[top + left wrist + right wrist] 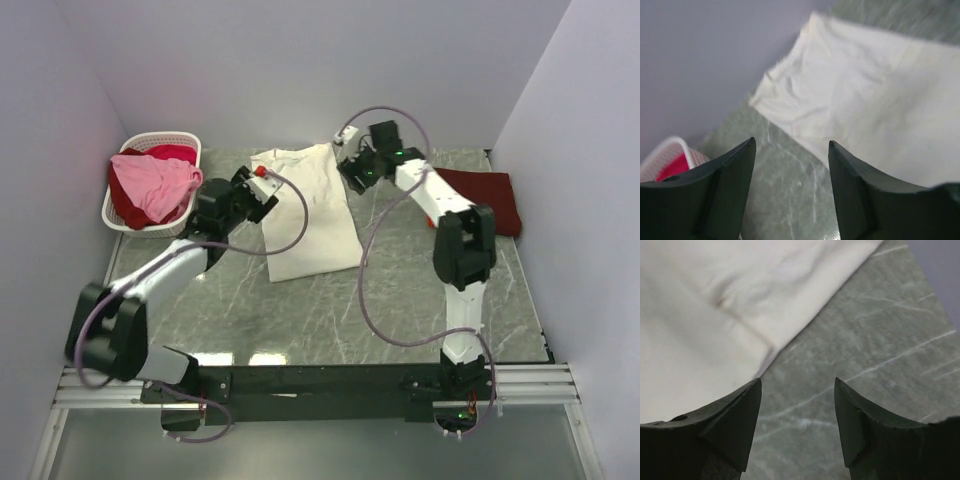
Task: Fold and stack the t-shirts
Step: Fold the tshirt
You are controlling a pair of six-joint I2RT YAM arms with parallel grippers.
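Pale lilac-grey walls (300, 60) close in the table (400, 300) at the back and on both sides. The table top is grey-green marble with thin white veins, and bare marble fills the gap between both pairs of jaws in the wrist views.

The cream-white t-shirt (310, 210) lies spread flat on the marble between the two grippers. From the left gripper (790, 145) it lies ahead of the jaws and to their right, with one edge running just past the right finger. From the right gripper (797, 382) it lies ahead and to the left, with a hem passing just beyond the left finger.

The dark red t-shirt (490, 195) lies folded on the table, well to the right of the right jaws, by the right wall. The white slatted basket (112, 215) sits behind and to the left of the left jaws. It holds a crumpled pink t-shirt (150, 185) on top of a red t-shirt (170, 153).

Both grippers have their jaws spread, with nothing between them. They hang well above the surface.
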